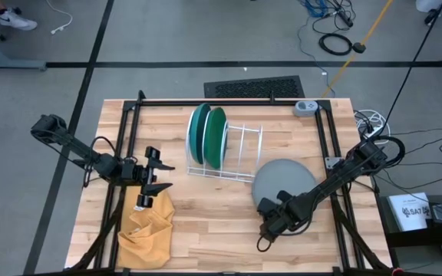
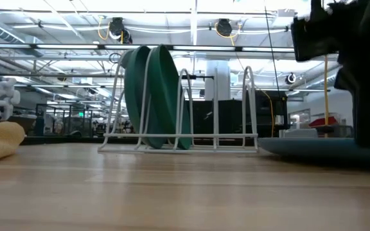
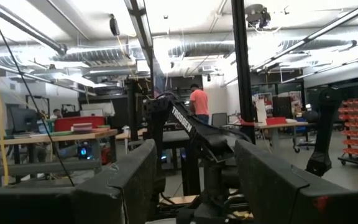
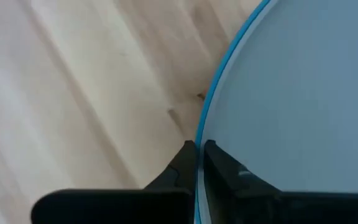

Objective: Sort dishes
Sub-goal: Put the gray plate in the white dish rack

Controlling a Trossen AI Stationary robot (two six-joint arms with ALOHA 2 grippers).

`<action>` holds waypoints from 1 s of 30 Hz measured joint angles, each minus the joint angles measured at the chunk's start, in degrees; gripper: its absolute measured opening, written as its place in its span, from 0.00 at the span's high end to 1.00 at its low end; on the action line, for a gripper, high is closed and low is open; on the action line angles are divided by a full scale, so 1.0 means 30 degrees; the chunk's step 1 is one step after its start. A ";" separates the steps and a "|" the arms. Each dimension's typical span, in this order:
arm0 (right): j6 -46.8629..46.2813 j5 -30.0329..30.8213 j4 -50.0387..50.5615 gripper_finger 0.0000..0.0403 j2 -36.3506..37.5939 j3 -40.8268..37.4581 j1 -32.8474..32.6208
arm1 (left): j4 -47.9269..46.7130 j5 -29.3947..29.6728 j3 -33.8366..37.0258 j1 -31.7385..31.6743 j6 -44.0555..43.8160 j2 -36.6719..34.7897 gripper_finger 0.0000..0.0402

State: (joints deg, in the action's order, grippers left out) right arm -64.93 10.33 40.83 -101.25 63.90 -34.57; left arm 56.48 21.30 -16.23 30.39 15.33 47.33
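The grey plate [image 1: 282, 181] lies flat on the table [image 1: 221, 238], right of the white wire rack [image 1: 240, 153]. Your right gripper [image 4: 199, 152] is clamped on its near rim, fingers straddling the edge. The rack lies leftward. Left gripper [image 1: 153, 175] waits apart above the mustard-yellow cloth [image 1: 148, 230].

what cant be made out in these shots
- Grey plate: partly hidden under the right arm in the high view.
- Rack: number of standing plates unclear, they overlap.
- Left gripper: nothing between its fingers.
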 joint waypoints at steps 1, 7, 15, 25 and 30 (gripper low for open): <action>0.0155 -0.0003 0.0311 0.99 0.0000 0.0299 -0.0005 | -0.0003 0.0000 0.0000 0.0000 -0.0003 0.0007 0.46; 0.1117 0.0035 0.2645 0.95 0.0036 0.1719 -0.0059 | 0.0011 0.0000 0.0000 0.0000 -0.0015 0.0004 0.46; 0.2811 -0.0046 0.2741 0.96 0.0066 0.3346 -0.0136 | 0.0026 0.0000 0.0000 0.0000 -0.0022 0.0000 0.46; 0.4429 0.0080 0.2801 1.00 0.0095 0.5321 -0.0514 | 0.0027 0.0001 0.0000 0.0000 -0.0022 0.0007 0.46; 0.3893 0.0619 0.3593 1.00 0.0080 0.5654 -0.0510 | 0.0027 0.0000 0.0000 0.0000 -0.0022 0.0006 0.46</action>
State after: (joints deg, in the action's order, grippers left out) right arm -53.25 12.19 51.61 -101.01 80.86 -36.10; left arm 56.55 21.30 -16.23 30.39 15.27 47.35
